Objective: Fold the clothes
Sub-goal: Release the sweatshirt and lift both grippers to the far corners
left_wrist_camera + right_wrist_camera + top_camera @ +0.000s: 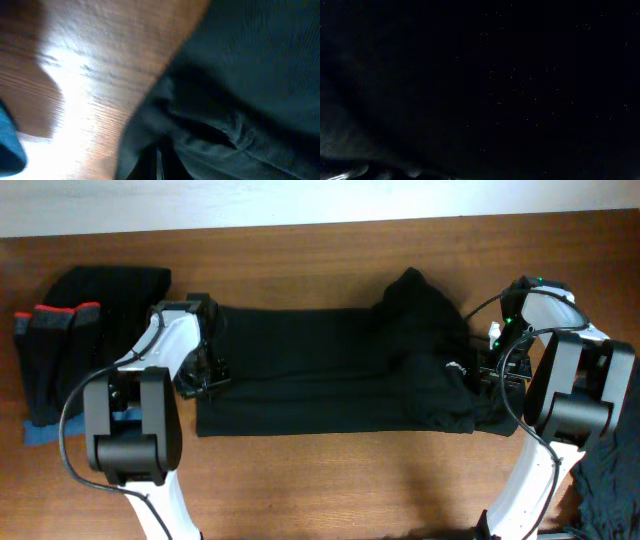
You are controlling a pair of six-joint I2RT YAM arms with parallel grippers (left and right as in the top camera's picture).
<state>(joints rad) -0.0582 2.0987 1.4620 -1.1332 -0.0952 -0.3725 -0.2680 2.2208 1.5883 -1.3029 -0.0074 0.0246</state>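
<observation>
My left gripper (203,373) has its fingers pressed together at the near end of the garment (320,370). In its wrist view the black cloth (250,75) bunches into a fold right at the fingertips, but I cannot tell whether any of it is caught between them. Beside that fold lies bare table (90,75), lit bright. My right gripper (487,370) is sunk in the other end of the garment, and its wrist view shows only black cloth (480,90), so I cannot tell how its fingers stand. Between my two grippers the garment lies long and mostly flat across the table (330,480). It heaps up in a rumpled mound just ahead of the right gripper, where a small white logo (458,365) shows. Out beyond my left gripper, away from the garment, sits a pile (90,330) of black clothes with red bands at its outer edge, with a blue cloth (40,432) just beside it at the near corner. Behind my right arm, at the table's near corner, more dark cloth (610,480) shows.
</observation>
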